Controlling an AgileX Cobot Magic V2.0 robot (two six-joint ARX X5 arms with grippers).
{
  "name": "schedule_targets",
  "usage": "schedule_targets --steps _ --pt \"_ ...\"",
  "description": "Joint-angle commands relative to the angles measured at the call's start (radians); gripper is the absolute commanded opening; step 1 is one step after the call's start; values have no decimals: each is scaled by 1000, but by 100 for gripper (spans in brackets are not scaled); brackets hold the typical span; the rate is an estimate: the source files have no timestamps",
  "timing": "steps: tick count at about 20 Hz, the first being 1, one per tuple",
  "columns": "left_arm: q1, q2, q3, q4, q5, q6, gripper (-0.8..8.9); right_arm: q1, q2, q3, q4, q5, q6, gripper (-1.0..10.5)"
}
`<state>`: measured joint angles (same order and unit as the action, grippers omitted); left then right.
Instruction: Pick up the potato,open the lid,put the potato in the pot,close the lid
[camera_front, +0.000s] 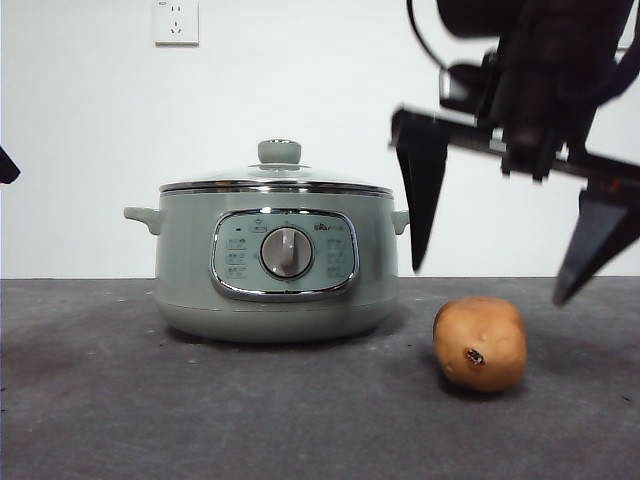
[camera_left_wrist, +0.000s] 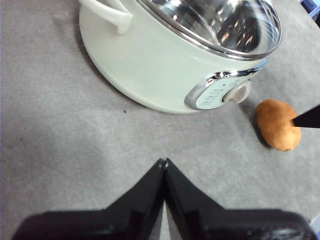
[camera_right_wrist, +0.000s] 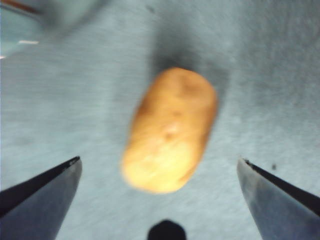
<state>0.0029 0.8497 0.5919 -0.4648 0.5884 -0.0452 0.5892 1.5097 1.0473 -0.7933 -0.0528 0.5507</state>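
The orange-brown potato (camera_front: 480, 343) lies on the grey table to the right of the pale green pot (camera_front: 275, 265). The glass lid (camera_front: 277, 178) with its green knob sits shut on the pot. My right gripper (camera_front: 490, 285) hangs open just above the potato, one jaw on each side of it and not touching. From the right wrist, the potato (camera_right_wrist: 171, 131) lies between the spread jaws of that gripper (camera_right_wrist: 159, 167). My left gripper (camera_left_wrist: 163, 161) is shut and empty, held back from the pot (camera_left_wrist: 165, 70) and the potato (camera_left_wrist: 278, 124).
The grey table (camera_front: 150, 400) runs to a white wall with a socket (camera_front: 176, 22). A black tip (camera_front: 6, 166) shows at the left edge of the front view.
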Motion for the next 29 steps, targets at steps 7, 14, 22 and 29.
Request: schedule_targets --steps 7,14,22,29 --pt "-3 2 1 1 7 21 -4 2 151 0 64 16 7 526" --pt "-5 2 1 9 7 19 -4 2 154 0 64 46 -35 -17" --pt "-70 55 105 42 -16 -15 -6 1 6 5 -63 41 -156 -16" --pt "-223 361 498 -129 -92 -12 0 1 -172 5 -257 41 -184 -17"
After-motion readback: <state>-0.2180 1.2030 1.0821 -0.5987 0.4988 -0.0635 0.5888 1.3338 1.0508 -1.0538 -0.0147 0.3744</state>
